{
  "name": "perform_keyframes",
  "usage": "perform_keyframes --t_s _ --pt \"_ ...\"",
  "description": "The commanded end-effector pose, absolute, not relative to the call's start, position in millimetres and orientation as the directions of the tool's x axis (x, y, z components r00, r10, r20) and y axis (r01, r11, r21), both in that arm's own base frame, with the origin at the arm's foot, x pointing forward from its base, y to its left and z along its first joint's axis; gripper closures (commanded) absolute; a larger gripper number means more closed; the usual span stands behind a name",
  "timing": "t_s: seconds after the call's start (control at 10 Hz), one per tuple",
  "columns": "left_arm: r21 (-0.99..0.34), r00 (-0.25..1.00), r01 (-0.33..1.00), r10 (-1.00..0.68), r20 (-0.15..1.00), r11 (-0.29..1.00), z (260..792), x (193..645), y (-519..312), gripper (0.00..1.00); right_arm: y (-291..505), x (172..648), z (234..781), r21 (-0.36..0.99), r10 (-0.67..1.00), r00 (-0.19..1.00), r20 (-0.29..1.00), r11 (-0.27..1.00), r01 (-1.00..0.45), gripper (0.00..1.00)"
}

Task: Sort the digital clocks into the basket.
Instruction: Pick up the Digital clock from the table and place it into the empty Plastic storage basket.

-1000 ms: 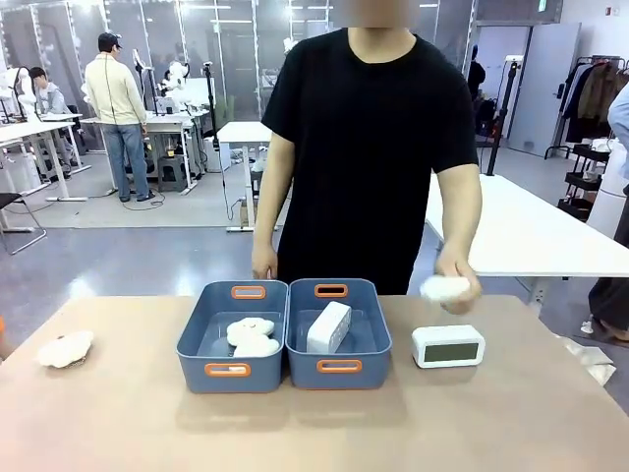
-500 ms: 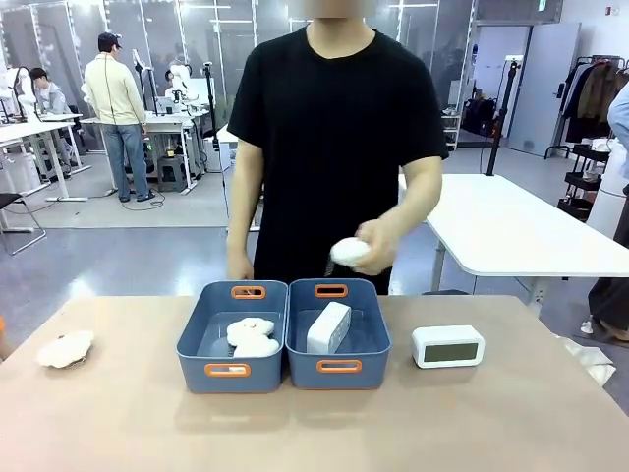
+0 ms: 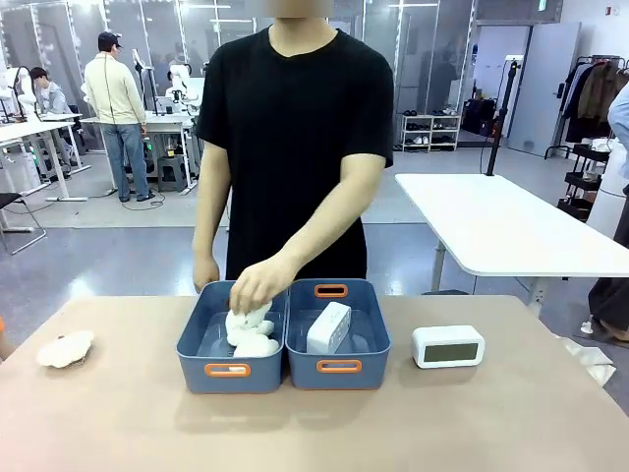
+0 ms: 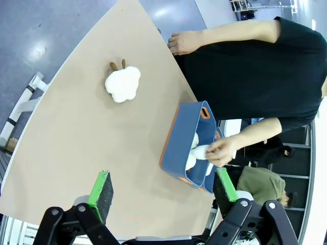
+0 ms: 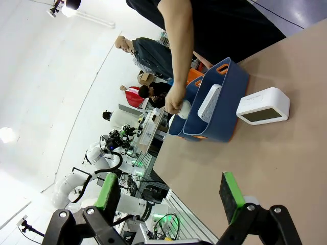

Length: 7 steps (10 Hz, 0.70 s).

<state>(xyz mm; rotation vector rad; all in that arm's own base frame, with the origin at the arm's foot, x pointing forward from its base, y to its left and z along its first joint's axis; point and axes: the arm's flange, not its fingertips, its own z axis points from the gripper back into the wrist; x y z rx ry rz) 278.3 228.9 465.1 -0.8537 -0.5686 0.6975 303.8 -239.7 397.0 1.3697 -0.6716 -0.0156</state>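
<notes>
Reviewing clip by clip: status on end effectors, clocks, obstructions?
Both open, empty: left end effector, right end effector; one clock in right basket, other clock on table beside it; person's hand at left basket.

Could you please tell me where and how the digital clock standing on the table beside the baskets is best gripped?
Probably from above, jaws across the front and back of the digital clock at mid-length: it stands upright, that looks like its thinnest span, and it stands apart from the basket.

Two blue-grey tubs (image 3: 338, 366), two white digital clocks (image 3: 447, 346), one cream plush toy (image 3: 66, 348) lying alone ahead of the left gripper (image 4: 163, 187), plus a plush heap (image 3: 254, 344) I can't count.
</notes>
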Motion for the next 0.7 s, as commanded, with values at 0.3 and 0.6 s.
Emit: perform_keyframes --t_s 0.3,0.6 --pt "-0.836 0.653 -0.289 0.734 0.185 0.467 462 278 228 0.00 -227 323 453 0.532 0.026 0.642 0.767 0.534 -0.657 0.00" --pt "-0.836 0.653 -0.289 0.734 0.185 0.467 462 278 228 0.00 -117 405 485 -0.176 0.817 0.296 0.495 0.428 -0.887 0.00"
